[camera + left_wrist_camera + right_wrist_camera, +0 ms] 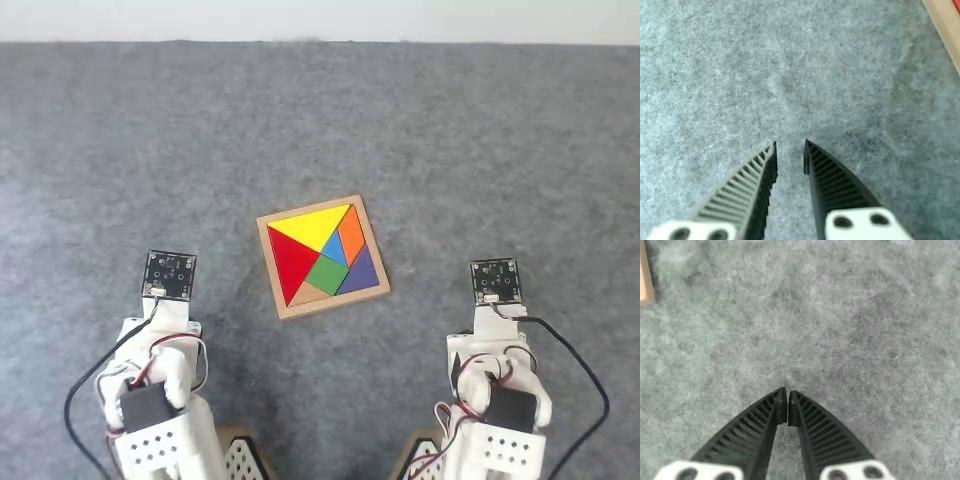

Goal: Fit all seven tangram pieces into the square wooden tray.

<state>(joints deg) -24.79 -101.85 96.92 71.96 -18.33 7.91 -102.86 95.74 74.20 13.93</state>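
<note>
**Sitting mid-table with pieces packed in**

Found between both arms: square wooden tray (pixel 336 303), filled flush with tangram pieces (pixel 310 228) in yellow, red, green, blue, orange and purple. Tan wedge (pixel 308 293) at the arm-side rim: piece or bare floor, cannot tell. Left gripper (pixel 790 145) parted narrowly, gripping nothing. Right gripper (pixel 788 392) closed tip to tip, empty. Tray cut off at wrist-view edges.

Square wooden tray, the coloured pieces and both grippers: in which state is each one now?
Square wooden tray: lying flat on the grey felt mat.
Coloured tangram pieces: seated in the tray; the pale triangle may be a piece or bare floor, I cannot tell.
Left gripper: fingers slightly apart, empty.
Right gripper: fingers shut, empty.
</note>
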